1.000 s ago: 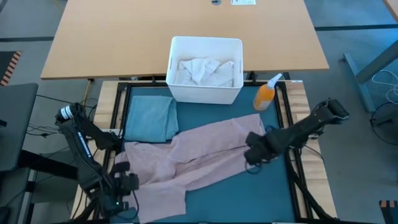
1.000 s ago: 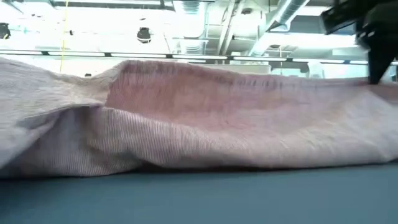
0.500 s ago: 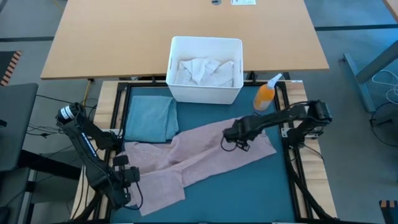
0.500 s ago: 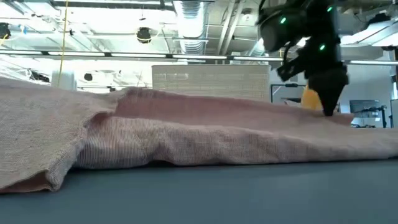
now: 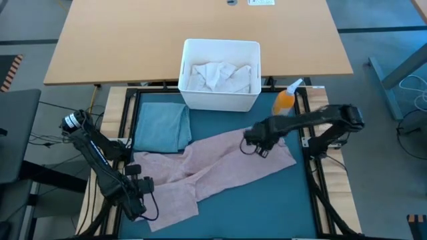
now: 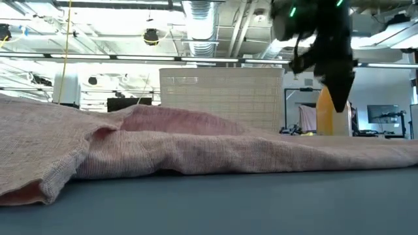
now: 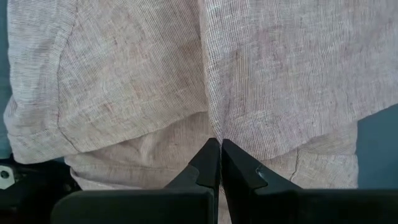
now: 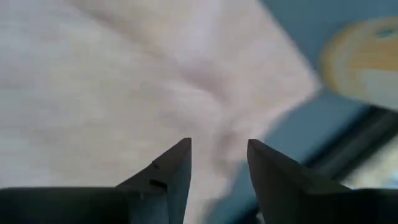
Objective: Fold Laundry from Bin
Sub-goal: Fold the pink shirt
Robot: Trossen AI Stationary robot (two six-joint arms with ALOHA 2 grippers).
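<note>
A dusty pink shirt [image 5: 220, 163] lies spread on the teal mat [image 5: 267, 200], reaching from the near left to the right. My left gripper [image 5: 139, 189] is shut on the shirt's near left part. My right gripper [image 5: 259, 148] hangs open just above the shirt's far right part [image 8: 93, 74] and touches nothing; the low view shows its fingers [image 6: 339, 98] clear of the cloth [image 6: 196, 153]. The white bin [image 5: 189, 80] stands at the mat's far edge with white laundry [image 5: 217, 75] inside. My left gripper pinches a raised fold of the pink shirt [image 7: 212, 124] between its two shut fingertips, at the shirt's near left part. The fingers come from above, pointing down. The cloth around them lies slack on the mat, with more layers underneath.
A folded teal cloth [image 5: 162, 127] lies on the mat's far left, touching the shirt. An orange spray bottle [image 5: 285, 101] stands right of the bin, close to my right gripper. A wooden table [image 5: 133, 40] stands beyond the bin. Bare mat shows at the near right.
My right gripper has carried the shirt's right part toward the far left, let it go and risen clear. That part, held up a second ago, now lies lower and flatter on the mat. My left gripper has stayed shut and shifted slightly toward the far side.
</note>
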